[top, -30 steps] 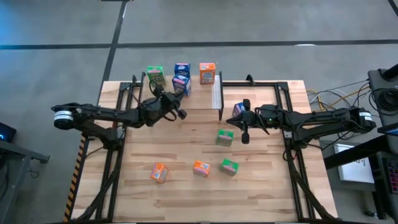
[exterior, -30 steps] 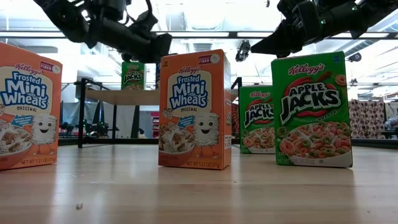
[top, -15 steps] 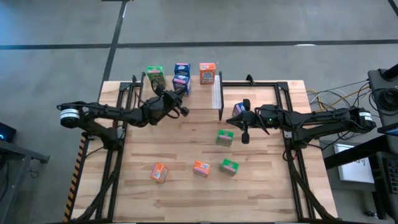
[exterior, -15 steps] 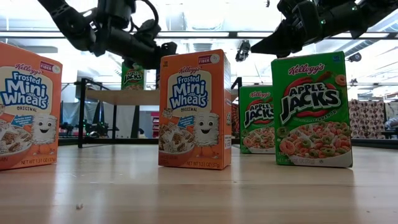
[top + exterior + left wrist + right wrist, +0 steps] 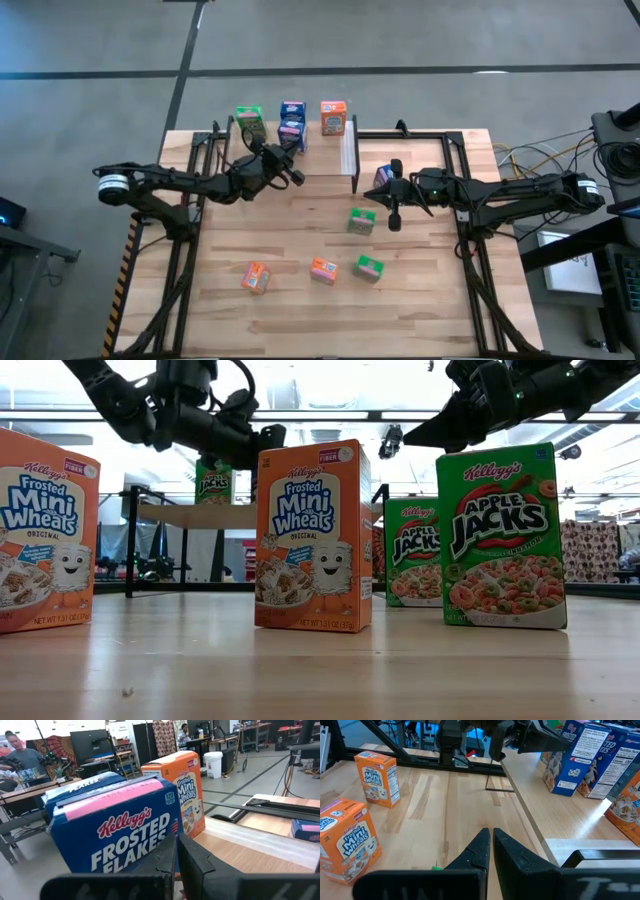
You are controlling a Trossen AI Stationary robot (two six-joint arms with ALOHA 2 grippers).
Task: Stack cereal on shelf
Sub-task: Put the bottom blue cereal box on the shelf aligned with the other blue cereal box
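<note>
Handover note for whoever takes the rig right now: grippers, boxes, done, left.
Left gripper: shut, empty, at the shelf by the blue boxes.
Right gripper: shut, empty, over the table by a green box.
Done: four boxes on the shelf: green, two blue, orange.
Left: five on the table: blue, two green, the other at, two orange.

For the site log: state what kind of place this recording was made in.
Probably a robotics lab or workshop: a wooden table on a concrete floor, loose cables beside it, and workbenches with people beyond.
</note>
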